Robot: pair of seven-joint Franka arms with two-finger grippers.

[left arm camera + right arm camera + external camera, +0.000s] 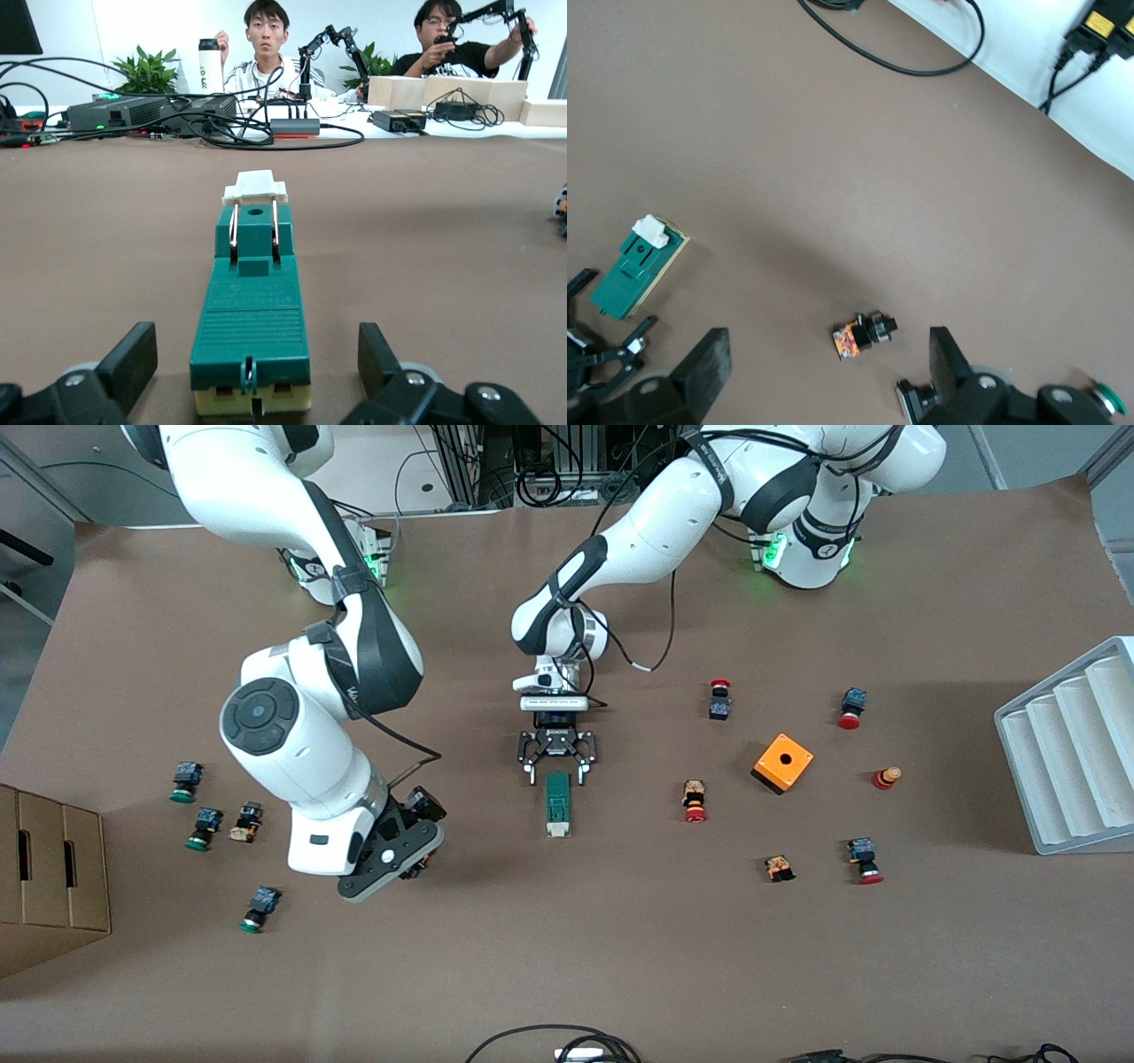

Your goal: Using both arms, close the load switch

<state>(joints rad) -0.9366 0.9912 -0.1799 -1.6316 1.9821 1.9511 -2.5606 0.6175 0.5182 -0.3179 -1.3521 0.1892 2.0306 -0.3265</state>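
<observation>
Green and narrow, the load switch (557, 804) lay flat on the brown bench (620, 957) near its middle, and we saw its white slider piece (255, 187) at the end nearer to the front camera. We found the left gripper (557, 769) low at the other end of the switch, and its fingers (129, 357) were spread wide, one at each side of that end, without touching the block. The right gripper (403, 855) hung over the bench toward the right arm's end, well apart from the switch, and its fingers (704, 363) were also spread with nothing between them. In the right wrist view we saw a small orange and black button part (864, 333) under it. An orange box with a hole (783, 763) stood toward the left arm's end, with several red push buttons (695, 802) around it.
</observation>
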